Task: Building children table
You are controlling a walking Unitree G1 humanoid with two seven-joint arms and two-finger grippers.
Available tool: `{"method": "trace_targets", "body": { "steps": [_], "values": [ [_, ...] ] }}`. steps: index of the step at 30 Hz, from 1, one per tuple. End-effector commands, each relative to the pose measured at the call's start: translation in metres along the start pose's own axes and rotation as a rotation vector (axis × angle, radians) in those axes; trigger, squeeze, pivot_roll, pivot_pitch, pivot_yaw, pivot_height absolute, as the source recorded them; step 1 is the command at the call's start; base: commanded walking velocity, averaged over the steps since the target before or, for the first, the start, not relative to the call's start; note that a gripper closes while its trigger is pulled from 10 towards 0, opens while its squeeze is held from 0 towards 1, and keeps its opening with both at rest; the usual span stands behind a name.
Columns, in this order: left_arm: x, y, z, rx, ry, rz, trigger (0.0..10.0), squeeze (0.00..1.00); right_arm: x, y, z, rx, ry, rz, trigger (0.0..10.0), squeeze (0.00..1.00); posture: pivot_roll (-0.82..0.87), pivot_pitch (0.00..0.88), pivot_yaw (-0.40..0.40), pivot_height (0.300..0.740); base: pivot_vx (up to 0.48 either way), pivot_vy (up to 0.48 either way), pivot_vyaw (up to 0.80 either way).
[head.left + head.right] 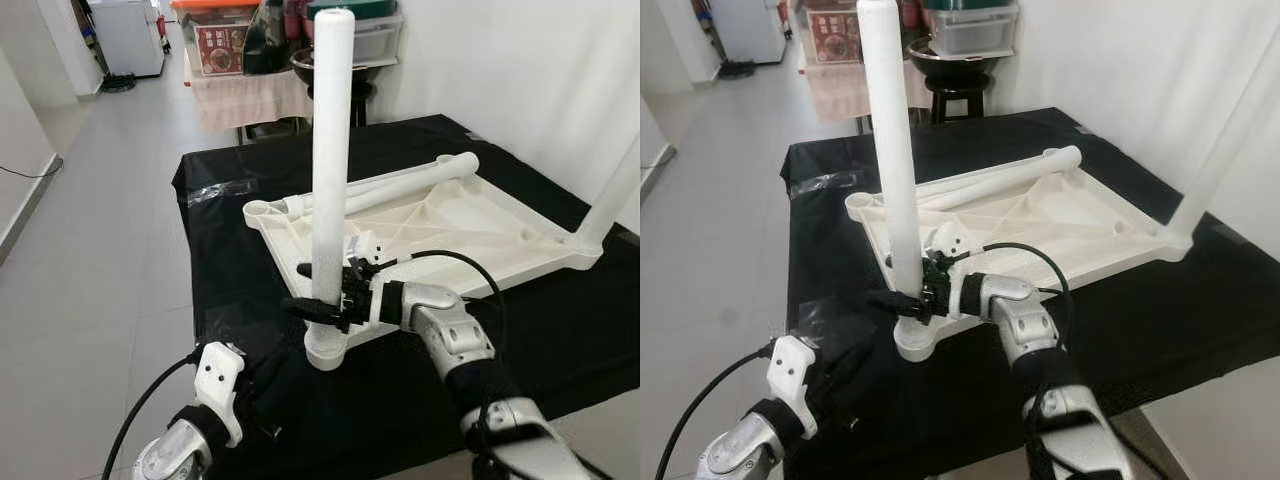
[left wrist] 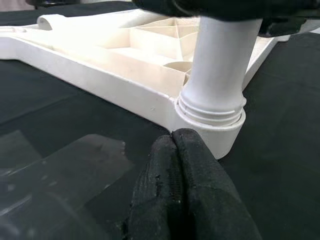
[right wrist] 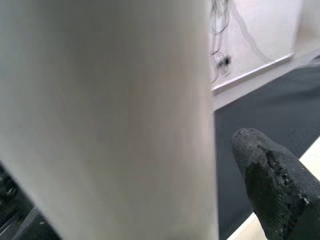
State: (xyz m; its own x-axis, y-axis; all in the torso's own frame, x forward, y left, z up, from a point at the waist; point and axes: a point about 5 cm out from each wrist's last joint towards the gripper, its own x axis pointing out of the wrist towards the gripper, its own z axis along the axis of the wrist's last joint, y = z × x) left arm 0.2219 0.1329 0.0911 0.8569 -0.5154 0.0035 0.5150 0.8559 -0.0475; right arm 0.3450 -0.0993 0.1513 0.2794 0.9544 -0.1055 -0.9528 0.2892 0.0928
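Observation:
A white plastic tabletop lies upside down on a table covered in black cloth. A white leg stands upright in the socket at the tabletop's near corner. My right gripper is open around this leg just above the socket, one black finger on each side. My left gripper is shut with nothing in it. It rests low on the cloth, its tips just short of the socket base. A second leg stands at the right corner, and a loose leg lies across the far side of the tabletop.
Clear tape patches shine on the cloth at the far left. Behind the table stand a stool and a shelf with boxes. A white wall runs along the right, and open grey floor lies to the left.

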Motion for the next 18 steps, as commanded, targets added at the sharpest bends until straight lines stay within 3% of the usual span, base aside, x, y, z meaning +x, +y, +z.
{"method": "trace_targets", "body": {
  "steps": [1,2,3,14,18],
  "values": [
    [0.001,-0.002,-0.005,0.005,0.020,0.002,10.0,0.00,0.001,-0.006,0.006,-0.004,0.001,0.014,4.9,0.00,0.04,0.000,-0.038,0.740,0.000,0.000,0.00],
    [0.001,-0.002,-0.005,0.005,0.020,0.002,10.0,0.00,0.001,-0.006,0.006,-0.004,0.001,0.014,4.9,0.00,0.04,0.000,-0.038,0.740,0.000,0.000,0.00],
    [0.003,-0.005,-0.006,0.006,0.019,0.001,10.0,0.00,-0.002,-0.009,0.008,0.016,-0.004,0.022,0.0,0.00,0.04,0.000,-0.047,0.740,0.000,0.000,0.00],
    [0.007,-0.009,-0.008,-0.001,0.016,-0.006,10.0,0.00,-0.017,-0.011,0.005,0.003,-0.017,0.026,0.0,0.00,0.00,0.000,-0.041,0.740,0.000,0.000,0.00],
    [0.003,-0.009,-0.010,-0.006,0.023,-0.010,10.0,0.00,-0.021,-0.001,-0.028,0.011,0.001,-0.235,0.0,0.00,-0.02,0.000,-0.031,0.740,0.000,0.000,0.00]
  ]
}}
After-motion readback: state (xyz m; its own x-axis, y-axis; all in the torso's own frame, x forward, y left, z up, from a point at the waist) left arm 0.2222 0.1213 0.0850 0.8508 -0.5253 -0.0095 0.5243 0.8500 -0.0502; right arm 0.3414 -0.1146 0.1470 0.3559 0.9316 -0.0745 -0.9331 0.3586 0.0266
